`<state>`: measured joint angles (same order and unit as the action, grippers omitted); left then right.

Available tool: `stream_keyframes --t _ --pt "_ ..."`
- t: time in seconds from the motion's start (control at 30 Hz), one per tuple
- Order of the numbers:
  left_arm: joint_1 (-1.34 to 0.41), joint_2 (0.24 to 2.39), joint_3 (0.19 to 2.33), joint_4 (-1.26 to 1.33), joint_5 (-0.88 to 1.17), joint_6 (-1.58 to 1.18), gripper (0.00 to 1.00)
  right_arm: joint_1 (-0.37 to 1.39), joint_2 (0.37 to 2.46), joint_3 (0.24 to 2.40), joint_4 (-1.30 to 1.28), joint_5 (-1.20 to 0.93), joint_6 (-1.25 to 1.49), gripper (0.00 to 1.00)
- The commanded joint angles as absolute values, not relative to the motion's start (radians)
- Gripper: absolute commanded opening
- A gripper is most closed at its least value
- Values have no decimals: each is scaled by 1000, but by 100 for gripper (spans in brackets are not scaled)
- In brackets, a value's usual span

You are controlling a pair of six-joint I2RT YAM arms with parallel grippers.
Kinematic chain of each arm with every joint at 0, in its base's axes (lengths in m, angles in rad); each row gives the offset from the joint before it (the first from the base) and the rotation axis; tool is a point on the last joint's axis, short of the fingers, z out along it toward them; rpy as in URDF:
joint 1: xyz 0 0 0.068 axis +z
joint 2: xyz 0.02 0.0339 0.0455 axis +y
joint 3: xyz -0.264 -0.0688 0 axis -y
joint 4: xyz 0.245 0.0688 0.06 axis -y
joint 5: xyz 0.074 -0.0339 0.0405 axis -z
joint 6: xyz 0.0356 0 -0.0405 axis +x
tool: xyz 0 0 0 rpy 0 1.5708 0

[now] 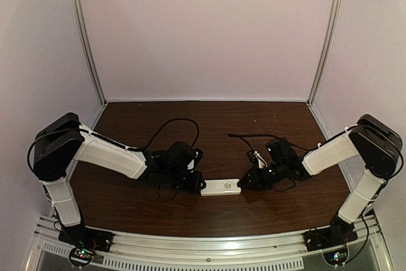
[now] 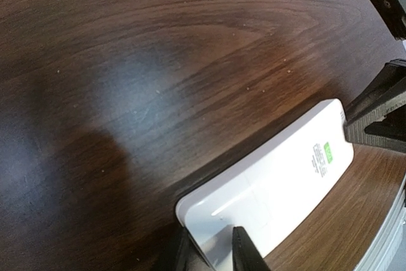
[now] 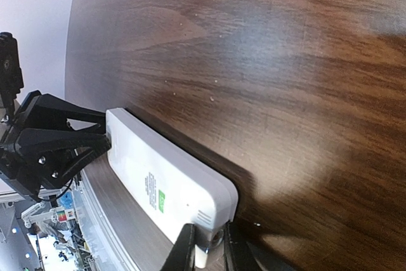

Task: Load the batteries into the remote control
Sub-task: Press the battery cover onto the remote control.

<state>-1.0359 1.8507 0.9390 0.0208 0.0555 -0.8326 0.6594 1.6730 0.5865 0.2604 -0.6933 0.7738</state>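
The white remote control (image 1: 221,187) lies between my two arms, near the table's front edge. Its plain back, with a small green label, shows in the left wrist view (image 2: 279,182) and the right wrist view (image 3: 158,182). My left gripper (image 1: 198,185) is slightly open at its left end (image 2: 212,245). My right gripper (image 1: 244,183) is shut on its right end (image 3: 206,242). Each wrist view shows the other gripper at the far end: the right one (image 2: 374,122) and the left one (image 3: 57,144). The batteries are out of view.
The dark wooden table (image 1: 209,125) is walled by pale panels at the back and sides. Black cables (image 1: 181,122) loop over the table behind both wrists. An aluminium rail (image 1: 209,249) runs along the front edge.
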Motion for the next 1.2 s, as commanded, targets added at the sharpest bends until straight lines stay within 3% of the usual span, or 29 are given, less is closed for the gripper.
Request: stream_keyframes --t 0.0,0.2,0.37,0.57,0.7,0.83,0.9,1.17 --pt "-1076 1924 909 144 167 -793 29 735 1724 626 327 -722 728 15" --pt "-1034 1788 904 55 72 -662 55 640 1640 616 199 -704 637 25" --pt "-1026 1725 983 -78 -16 -473 97 574 1573 634 136 -719 598 41" --pt "-1005 1717 1034 -97 168 -222 97 505 1441 679 38 -716 525 56" --pt "-1007 1762 1104 -177 186 -88 97 447 1309 693 -16 -704 473 64" --pt "-1007 1823 1160 -248 285 96 97 421 1143 705 -53 -641 429 91" --pt "-1008 1846 1173 -256 333 171 97 421 1076 716 -59 -621 420 99" --pt "-1012 1946 1252 -274 292 335 96 415 954 706 -92 -551 461 100"
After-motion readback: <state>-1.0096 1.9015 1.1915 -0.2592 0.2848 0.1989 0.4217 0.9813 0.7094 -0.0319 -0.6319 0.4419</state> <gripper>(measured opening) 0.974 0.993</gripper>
